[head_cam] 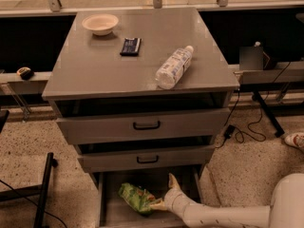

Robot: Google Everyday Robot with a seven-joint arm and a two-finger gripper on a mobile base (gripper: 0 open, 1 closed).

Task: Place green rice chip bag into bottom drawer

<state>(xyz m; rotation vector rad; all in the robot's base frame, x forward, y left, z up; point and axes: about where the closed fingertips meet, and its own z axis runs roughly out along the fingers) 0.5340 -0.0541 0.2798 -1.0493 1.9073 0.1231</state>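
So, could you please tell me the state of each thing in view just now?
green rice chip bag: lying down inside the bottom drawer.
bottom drawer: pulled open.
middle drawer: slightly out.
top drawer: slightly out.
gripper: open, in the bottom drawer beside the bag.
water bottle: on its side on the cabinet top.
bowl: upright.

No legible text anywhere

The cream-white tool [164, 194], fingers spread, sits in the plain grey drawer [110, 213] against the light-green bag [137, 198] with darker green patches. The grey worktop [104, 70] carries a pale cream bowl [100, 23], a black packet [130, 46] and a clear bottle [174, 68] with a white label. The floor [28, 141] is speckled beige.
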